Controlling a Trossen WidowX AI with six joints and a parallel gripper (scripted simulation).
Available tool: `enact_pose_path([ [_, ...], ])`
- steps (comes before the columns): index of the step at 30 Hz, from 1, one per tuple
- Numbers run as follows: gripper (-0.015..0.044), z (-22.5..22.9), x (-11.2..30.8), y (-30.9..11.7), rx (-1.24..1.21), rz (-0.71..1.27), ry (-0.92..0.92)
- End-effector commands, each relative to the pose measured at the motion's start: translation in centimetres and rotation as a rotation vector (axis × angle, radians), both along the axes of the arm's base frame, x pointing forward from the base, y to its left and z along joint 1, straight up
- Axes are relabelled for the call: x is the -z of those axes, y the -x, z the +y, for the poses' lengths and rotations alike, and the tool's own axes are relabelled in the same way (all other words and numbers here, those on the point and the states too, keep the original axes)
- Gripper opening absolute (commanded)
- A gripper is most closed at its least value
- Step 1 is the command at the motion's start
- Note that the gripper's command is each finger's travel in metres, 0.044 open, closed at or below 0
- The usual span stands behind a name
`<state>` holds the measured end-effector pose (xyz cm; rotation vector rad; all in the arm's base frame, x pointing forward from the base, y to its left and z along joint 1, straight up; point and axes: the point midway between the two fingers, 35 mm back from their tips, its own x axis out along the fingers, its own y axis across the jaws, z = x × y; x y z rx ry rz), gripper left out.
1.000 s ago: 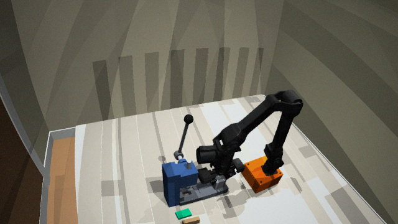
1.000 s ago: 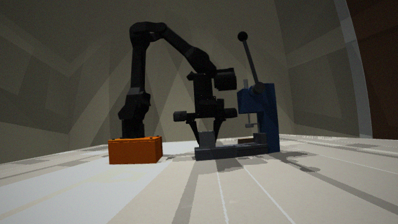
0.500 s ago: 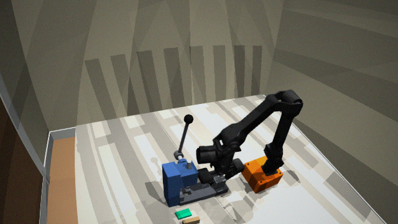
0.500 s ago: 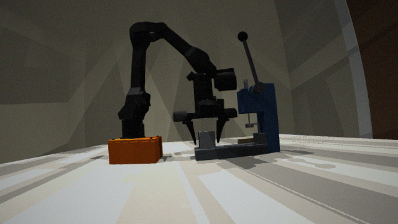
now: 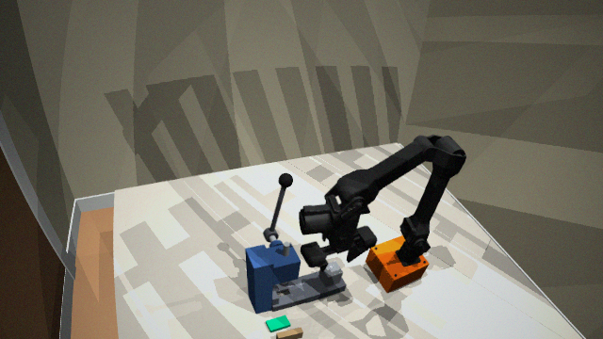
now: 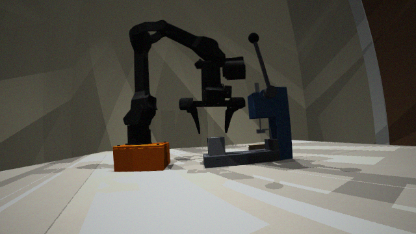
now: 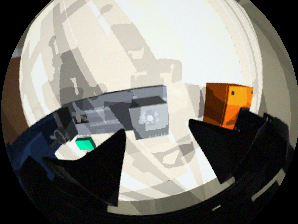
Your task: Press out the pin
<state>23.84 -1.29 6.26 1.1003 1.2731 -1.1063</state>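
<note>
While the end effector (image 5: 335,265) (image 6: 212,133) (image 7: 157,127) hangs open, the boxy grey block (image 5: 334,270) (image 6: 216,145) (image 7: 149,123) sits upright.

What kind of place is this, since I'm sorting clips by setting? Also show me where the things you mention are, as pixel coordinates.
Probably a robot workbench: an arm on an orange base (image 5: 387,279) (image 6: 140,159) (image 7: 215,105), beside a blue lever press (image 5: 259,282) (image 6: 285,130) (image 7: 35,145) on a broad tabletop (image 5: 188,292) (image 6: 162,201) (image 7: 175,30).
</note>
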Motion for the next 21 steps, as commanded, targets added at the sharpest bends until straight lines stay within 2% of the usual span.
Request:
enact_pose_path([
  [1, 0.0282, 0.0, -3.2, -0.5, 0.001, -0.029, 0.000],
  [4, 0.0204, 0.0, -5.7, -0.3, 0.000, -0.029, 0.001],
  [11, 0.0030, 0.0, -5.9, -0.2, 0.000, -0.029, 0.001],
  [21, 0.0030, -0.1, -5.9, 0.0, 0.000, -0.029, 0.001],
])
